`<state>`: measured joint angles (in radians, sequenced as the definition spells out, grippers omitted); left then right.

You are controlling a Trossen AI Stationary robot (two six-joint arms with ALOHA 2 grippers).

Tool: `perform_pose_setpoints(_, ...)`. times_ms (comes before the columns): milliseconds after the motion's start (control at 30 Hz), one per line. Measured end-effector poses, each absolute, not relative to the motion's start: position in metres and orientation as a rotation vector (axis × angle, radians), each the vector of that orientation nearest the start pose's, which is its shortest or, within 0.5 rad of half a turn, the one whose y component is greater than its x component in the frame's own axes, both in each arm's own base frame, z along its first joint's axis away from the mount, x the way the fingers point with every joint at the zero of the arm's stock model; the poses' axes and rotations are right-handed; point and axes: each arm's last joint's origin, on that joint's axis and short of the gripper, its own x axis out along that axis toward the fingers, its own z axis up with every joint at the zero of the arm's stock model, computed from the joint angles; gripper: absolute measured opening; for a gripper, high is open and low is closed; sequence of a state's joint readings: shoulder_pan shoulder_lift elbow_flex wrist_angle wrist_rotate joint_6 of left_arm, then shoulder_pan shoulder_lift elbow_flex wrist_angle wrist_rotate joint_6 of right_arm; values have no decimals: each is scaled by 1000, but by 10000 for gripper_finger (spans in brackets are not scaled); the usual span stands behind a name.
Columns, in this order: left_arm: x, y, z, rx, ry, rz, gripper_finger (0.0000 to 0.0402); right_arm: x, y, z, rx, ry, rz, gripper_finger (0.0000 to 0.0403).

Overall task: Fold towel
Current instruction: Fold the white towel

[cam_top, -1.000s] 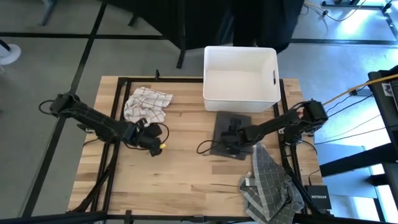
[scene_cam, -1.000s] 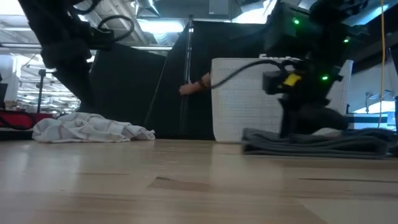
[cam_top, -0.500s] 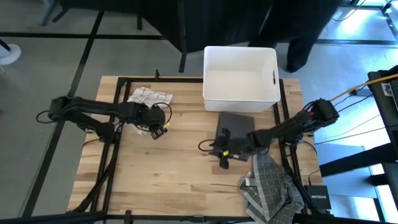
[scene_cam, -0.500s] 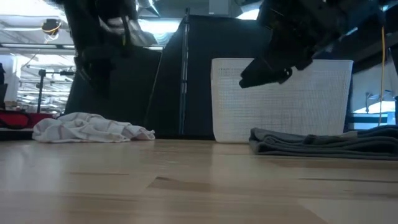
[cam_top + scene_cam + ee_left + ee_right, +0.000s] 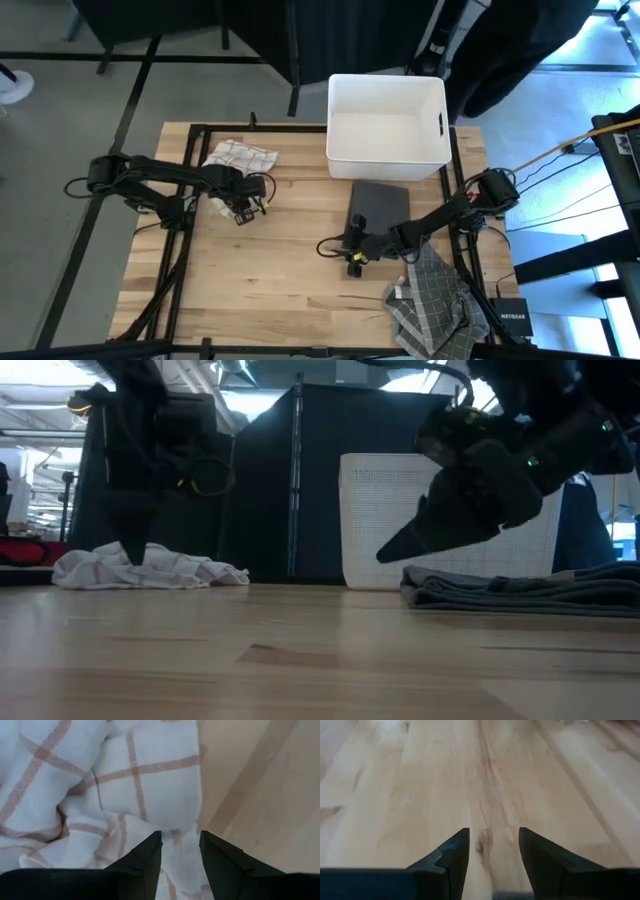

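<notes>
White checked towel (image 5: 238, 160) crumpled at table (image 5: 270, 290) far-left edge | cloth: judged soft, light, limp; take at a free hem or corner | left gripper (image 5: 179, 851) over it, jaws spread, empty | right gripper (image 5: 490, 851) mid-table, jaws spread, empty

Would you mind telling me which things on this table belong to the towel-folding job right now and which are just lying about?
Part of the job:
- white checked towel, crumpled
- left gripper, open over that towel
- right gripper, open above bare wood

Lying about:
- folded grey towel
- white bin
- grey checked cloth at the table's edge
</notes>
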<state>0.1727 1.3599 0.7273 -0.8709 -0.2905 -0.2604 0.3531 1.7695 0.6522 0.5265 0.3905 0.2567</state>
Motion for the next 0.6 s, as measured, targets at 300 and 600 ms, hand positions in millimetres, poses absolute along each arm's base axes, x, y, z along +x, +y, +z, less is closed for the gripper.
perform_pose_setpoints(300, 213, 50, 153, -140, 1439, 598, 66, 299, 98, 120, 25, 498, -103, 175)
perform_pose_setpoints(600, 225, 37, 188, -124, 1353, 553, 4, 299, 98, 121, 23, 484, -120, 175)
